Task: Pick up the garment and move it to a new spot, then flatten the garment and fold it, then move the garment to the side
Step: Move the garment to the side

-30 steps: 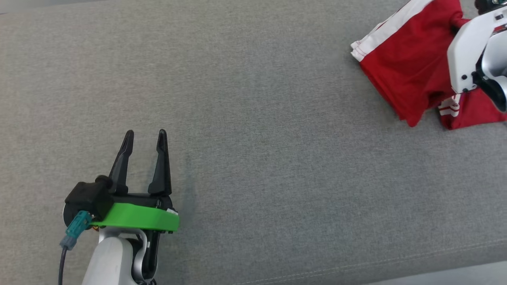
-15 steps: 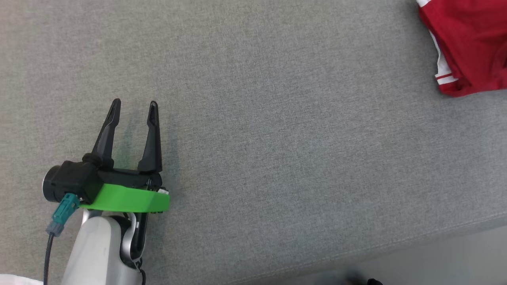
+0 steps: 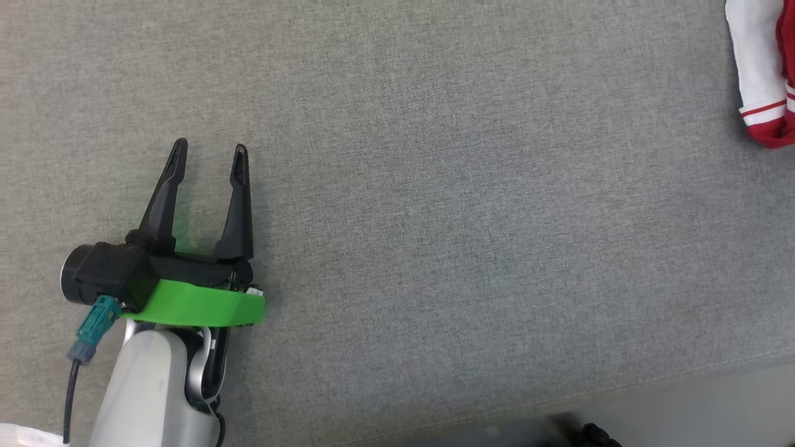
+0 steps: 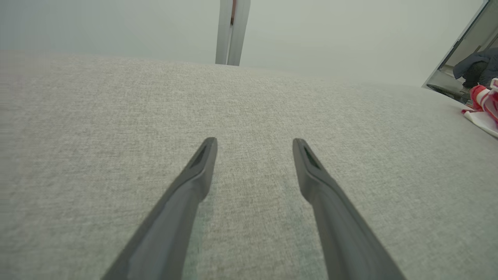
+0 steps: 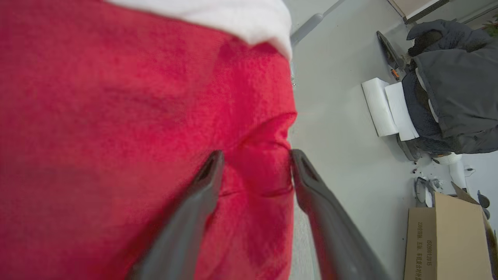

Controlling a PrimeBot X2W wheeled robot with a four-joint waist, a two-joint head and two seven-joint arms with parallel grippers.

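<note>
- Across the left and middle of the grey fabric worktop (image 3: pixel 435 217) nothing lay spread out. The red and white garment (image 3: pixel 763 81) sat at the far right, running off the head view's right edge.
- Its place at the side suggested the last step, moving it aside, was about done. That is a judgement only: too little of the cloth showed to tell whether it had been flattened and folded neatly, and the first move to a new spot would have looked much the same.
- The left fingers (image 3: pixel 236 198) stood wide apart over bare fabric at the lower left, holding nothing and well apart from the garment. Their own camera showed the left fingers (image 4: pixel 194 186) spread just above the weave, with the garment (image 4: pixel 484 107) small at the far right.
- The right fingers (image 5: pixel 202 182) were also spread wide, directly over the garment (image 5: pixel 116 116). A puckered ridge of red cloth lay between the tips, which seemed to brush it without pinching.
</note>
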